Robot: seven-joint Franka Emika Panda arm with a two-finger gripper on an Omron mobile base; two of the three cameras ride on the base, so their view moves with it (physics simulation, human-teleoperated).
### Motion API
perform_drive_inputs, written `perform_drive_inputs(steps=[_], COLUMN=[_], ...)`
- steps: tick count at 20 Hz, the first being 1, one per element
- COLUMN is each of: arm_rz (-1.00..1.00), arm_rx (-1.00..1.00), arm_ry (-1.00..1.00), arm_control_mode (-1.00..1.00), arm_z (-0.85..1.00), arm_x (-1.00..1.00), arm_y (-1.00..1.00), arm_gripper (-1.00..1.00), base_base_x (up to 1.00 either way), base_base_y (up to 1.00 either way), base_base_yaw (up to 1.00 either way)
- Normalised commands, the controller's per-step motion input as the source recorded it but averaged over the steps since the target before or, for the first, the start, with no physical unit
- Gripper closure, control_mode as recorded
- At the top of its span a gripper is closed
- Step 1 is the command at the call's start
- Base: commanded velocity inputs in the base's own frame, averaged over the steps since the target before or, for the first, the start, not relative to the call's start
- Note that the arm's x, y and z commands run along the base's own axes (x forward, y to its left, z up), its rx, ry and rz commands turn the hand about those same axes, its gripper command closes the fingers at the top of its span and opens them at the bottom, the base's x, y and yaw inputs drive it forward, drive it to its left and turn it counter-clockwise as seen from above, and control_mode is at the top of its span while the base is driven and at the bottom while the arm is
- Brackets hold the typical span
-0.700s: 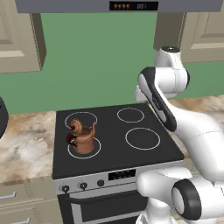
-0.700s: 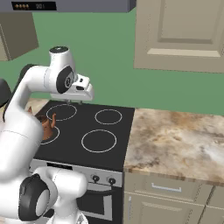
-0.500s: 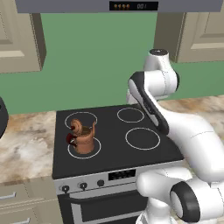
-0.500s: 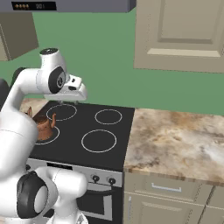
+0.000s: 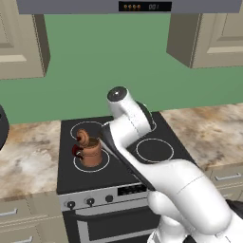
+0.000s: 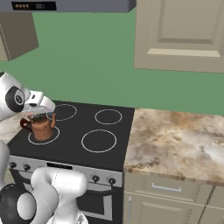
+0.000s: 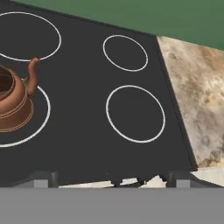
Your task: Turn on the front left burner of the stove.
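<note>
The stove (image 5: 121,166) is a black glass-top range with four white rings. A copper kettle (image 6: 41,127) stands on the front left burner (image 6: 30,139), whose disc is black. In the hand view the kettle (image 7: 13,103) sits at the left inside that burner's ring (image 7: 43,116). My gripper (image 7: 109,180) is open, its grey fingertips (image 7: 41,178) set wide apart with nothing between them. The white hand (image 6: 39,103) hovers above and to the front right of the kettle. Small black knobs (image 5: 71,205) line the silver control panel (image 5: 133,191) below the glass.
The front right ring (image 7: 135,113) and back right ring (image 7: 125,52) are bare. Marble counter (image 6: 175,140) adjoins the stove on the right and also on the left (image 5: 26,156). A range hood (image 5: 128,5) and beige cabinets (image 6: 179,35) hang above.
The arm has swung left across the stove, from over its right side to near the kettle. The kettle and the burners look the same.
</note>
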Motion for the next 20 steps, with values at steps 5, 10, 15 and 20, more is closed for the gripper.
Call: perform_drive_inputs(steps=[5,10,15,20], arm_rz=[-0.01,0.0,0.0,0.0], arm_rx=[-0.02,0.0,0.0,0.0], arm_ry=[-0.02,-0.04,-0.36,-0.47], arm_control_mode=[-1.0,-1.0,-1.0,-1.0], arm_z=[-0.15,-0.21,-0.52,-0.48], arm_x=[-0.29,-0.25,-0.47,-0.71], arm_y=[0.26,0.39,1.0,0.99], arm_gripper=[-1.0,-1.0,-1.0,-1.0], base_base_x=[0.0,0.0,0.0,0.0], base_base_y=[0.0,0.0,0.0,0.0], base_base_yaw=[0.0,0.0,0.0,0.0])
